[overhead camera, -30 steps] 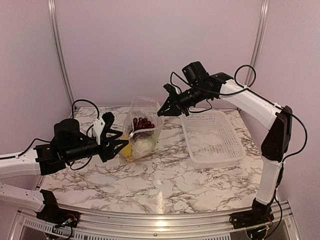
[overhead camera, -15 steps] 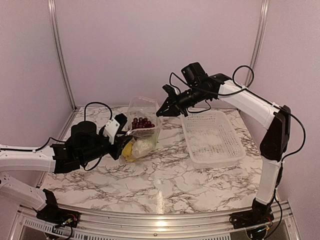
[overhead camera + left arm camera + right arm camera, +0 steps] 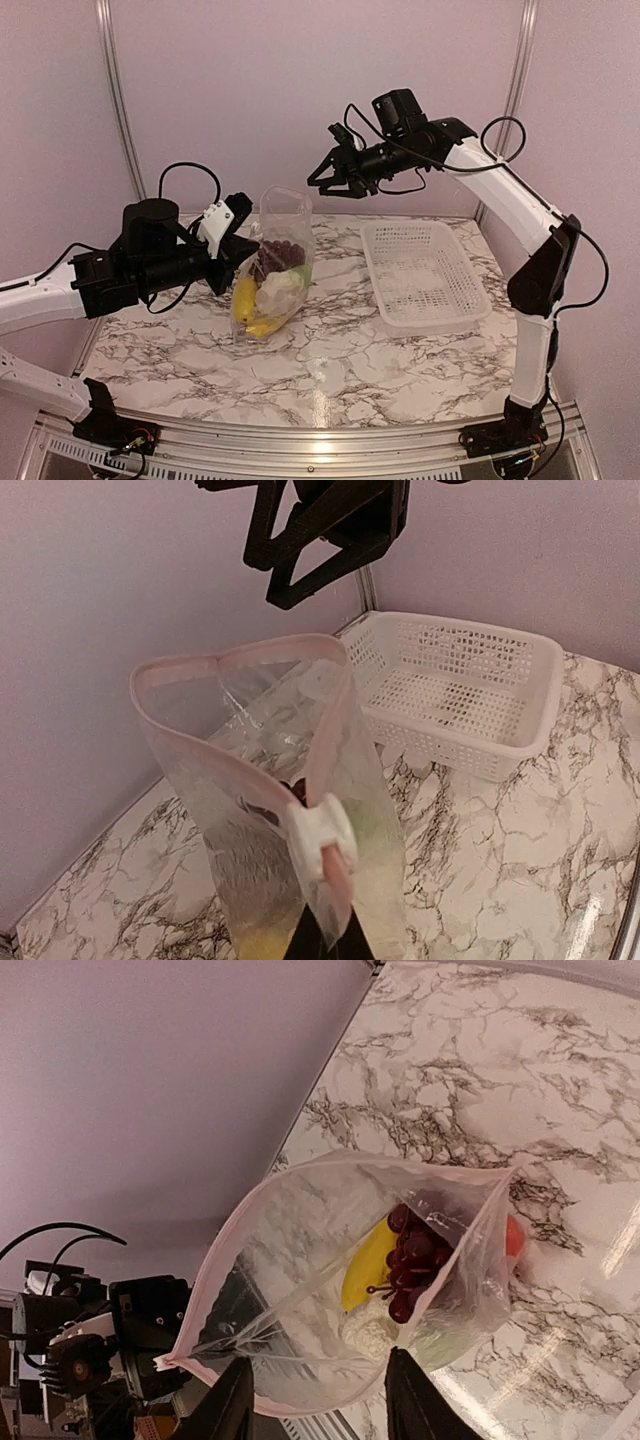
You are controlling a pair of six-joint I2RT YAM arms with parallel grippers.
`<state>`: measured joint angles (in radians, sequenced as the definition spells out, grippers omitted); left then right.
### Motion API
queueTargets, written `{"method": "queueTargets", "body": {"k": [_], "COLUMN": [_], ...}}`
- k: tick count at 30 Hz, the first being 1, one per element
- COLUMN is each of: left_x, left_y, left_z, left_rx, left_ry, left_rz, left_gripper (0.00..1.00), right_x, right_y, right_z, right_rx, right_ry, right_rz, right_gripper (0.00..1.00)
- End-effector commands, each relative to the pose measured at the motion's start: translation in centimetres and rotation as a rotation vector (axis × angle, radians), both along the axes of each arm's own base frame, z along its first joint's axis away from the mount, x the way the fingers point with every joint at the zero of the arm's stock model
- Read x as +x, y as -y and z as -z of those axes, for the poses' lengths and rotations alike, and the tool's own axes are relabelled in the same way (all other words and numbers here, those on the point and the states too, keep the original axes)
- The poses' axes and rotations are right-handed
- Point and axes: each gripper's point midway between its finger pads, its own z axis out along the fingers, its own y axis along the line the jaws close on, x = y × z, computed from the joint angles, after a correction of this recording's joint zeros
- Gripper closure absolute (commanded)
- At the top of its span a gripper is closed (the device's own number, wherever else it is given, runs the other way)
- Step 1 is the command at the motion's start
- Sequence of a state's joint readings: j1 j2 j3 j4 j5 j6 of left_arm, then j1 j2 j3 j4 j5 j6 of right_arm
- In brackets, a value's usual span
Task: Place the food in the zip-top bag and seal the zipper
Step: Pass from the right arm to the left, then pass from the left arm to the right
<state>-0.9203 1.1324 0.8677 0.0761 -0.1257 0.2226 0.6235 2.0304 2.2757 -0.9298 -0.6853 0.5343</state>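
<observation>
Hold pink zip strip (image 3: 240, 660) of clear crinkly plastic bag (image 3: 245, 880) clamped in left gripper (image 3: 245, 252); lower released right gripper (image 3: 322, 182) onto white slider (image 3: 322, 837), draw across.

Bag (image 3: 286, 215) hangs in the air over the bench's (image 3: 350, 365) left-centre, mouth up and gaping. Left tool (image 3: 243, 252) is pinched on its left edge. Inside are grapes (image 3: 283, 254), cauliflower (image 3: 279, 290) and a yellow piece (image 3: 245, 298). Right tool (image 3: 322, 178) is in the air up-right of the mouth, apart from it, jaws parted and holding nothing. Basket (image 3: 440, 318) sits on the bench's right side.
</observation>
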Motion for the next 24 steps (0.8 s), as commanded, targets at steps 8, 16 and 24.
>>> {"method": "queueTargets", "body": {"k": [8,16,24], "left_x": [-3.4,-3.7,-4.6], "left_y": [-0.5,1.0,1.5], "left_z": [-1.7,-3.9,-5.4], "left_rx": [0.037,-0.006,-0.005], "left_ry": [-0.135,-0.136,-0.129], "left_rz": [0.145,0.208,0.274], "left_gripper": [1.0,1.0,1.0], "right_x": [-3.1,-8.8,-9.7], "right_y": [0.2,-4.1,-5.4], "right_z": [-5.2,-4.3,-3.1], "right_rx": [0.078,0.073,0.1], "right_ry": [0.316,0.486,0.527], "right_rz": [-0.099,-0.386,-0.473], "right_gripper": [0.52,0.44,0.42]}}
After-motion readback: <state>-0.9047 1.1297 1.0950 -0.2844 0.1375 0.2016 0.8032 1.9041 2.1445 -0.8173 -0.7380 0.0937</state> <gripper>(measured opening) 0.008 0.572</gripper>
